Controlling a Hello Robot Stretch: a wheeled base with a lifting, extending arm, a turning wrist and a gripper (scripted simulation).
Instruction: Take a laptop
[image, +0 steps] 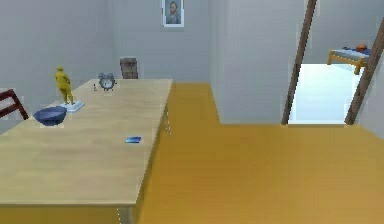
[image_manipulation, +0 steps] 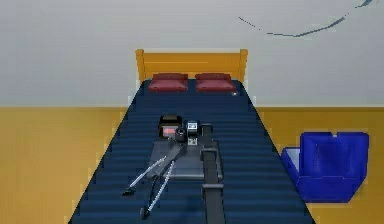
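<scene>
From where I stand, the laptop (image_manipulation: 160, 152) looks like a thin, flat grey slab lying shut on the bed (image_manipulation: 240, 150), roughly midway down the mattress and a little towards the arm side view's left. It is too small to make out any hinge or keys.

The arm (image_manipulation: 211, 185) reaches out over the cover. The gripper (image_manipulation: 139, 200) has its dark body just beyond the slab, and its two thin fingers slant back across it. With the slab lying right there on the bedding, I cannot tell whether the gripper has hold of anything.

The bed wears a dark blue ribbed cover, with two red pillows (image_manipulation: 168, 84) against a wooden headboard (image_manipulation: 191, 60) and a pale wall behind. A blue box (image_manipulation: 326, 165) sits on the orange floor (image_manipulation: 50, 150) beside the bed, at the view's right.

Ahead of the robot, a long light-wood table (image: 90, 150) carries a yellow statue (image: 64, 85), a blue bowl (image: 50, 116) and a small clock (image: 106, 82). A framed picture (image: 174, 12) hangs on the far wall, and a doorway (image: 325, 80) opens at the forward view's right.
</scene>
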